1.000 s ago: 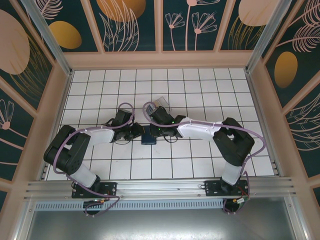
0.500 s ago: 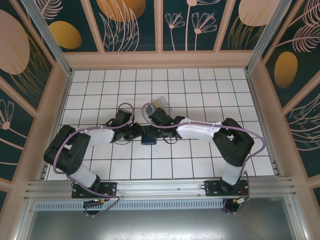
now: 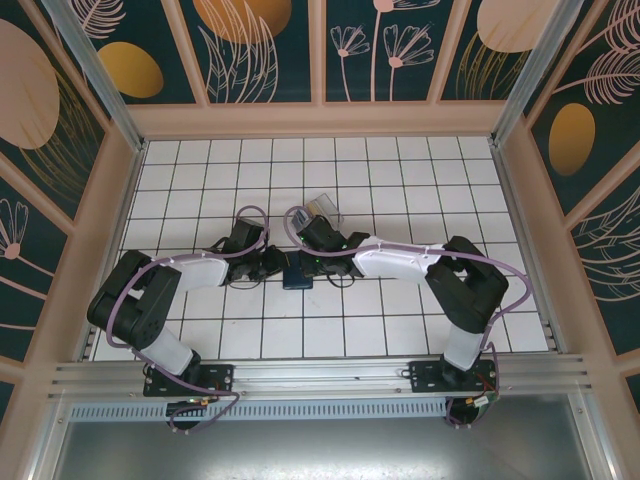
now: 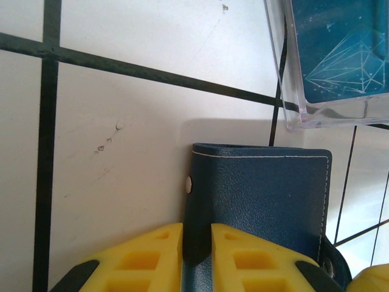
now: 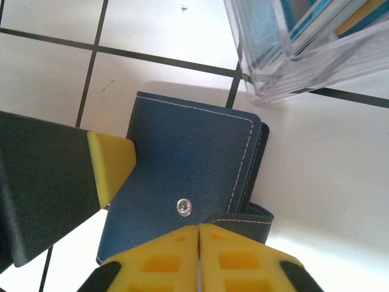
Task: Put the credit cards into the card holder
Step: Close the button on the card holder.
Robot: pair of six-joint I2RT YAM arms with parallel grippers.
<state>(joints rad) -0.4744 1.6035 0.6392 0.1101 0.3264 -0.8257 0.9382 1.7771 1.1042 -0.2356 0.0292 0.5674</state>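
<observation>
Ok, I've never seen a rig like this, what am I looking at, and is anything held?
Two robot arms stand on a white tiled table. One picture looks down from above; the other two come from a camera on each wrist, so the yellow fingers are the arm's own. On the table lie a dark navy folding card holder and a clear plastic rack with cards. The left jaws clamp the card holder's edge. The right jaws are closed at its clasp tab; whether they pinch it is unclear.
</observation>
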